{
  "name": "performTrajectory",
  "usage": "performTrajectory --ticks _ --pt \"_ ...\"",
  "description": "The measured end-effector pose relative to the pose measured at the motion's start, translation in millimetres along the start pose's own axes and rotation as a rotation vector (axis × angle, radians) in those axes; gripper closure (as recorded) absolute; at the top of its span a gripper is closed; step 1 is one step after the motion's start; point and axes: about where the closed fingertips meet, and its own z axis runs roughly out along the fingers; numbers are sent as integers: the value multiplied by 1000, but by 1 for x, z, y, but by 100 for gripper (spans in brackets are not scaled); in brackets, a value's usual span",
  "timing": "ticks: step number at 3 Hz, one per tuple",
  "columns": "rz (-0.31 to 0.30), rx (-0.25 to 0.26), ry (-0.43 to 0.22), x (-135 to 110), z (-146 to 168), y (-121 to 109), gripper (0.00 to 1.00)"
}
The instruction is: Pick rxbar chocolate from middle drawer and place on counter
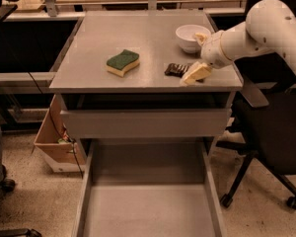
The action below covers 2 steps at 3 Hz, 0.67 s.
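1. The end effector (199, 56), fingers apart over the right edge of the table (138, 33), covers the right end of the rxbar chocolate (175, 69).
2. Its wrapper lettering is too small to read.
3. The bottom edge cuts off the front of the middle drawer (148, 206).
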Motion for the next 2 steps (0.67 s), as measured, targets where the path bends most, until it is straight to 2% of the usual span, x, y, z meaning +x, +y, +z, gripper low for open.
performTrajectory --ticks 1,2 --pt "0 0 0 0 0 -1 0" --pt "34 -9 28 7 -51 18 0"
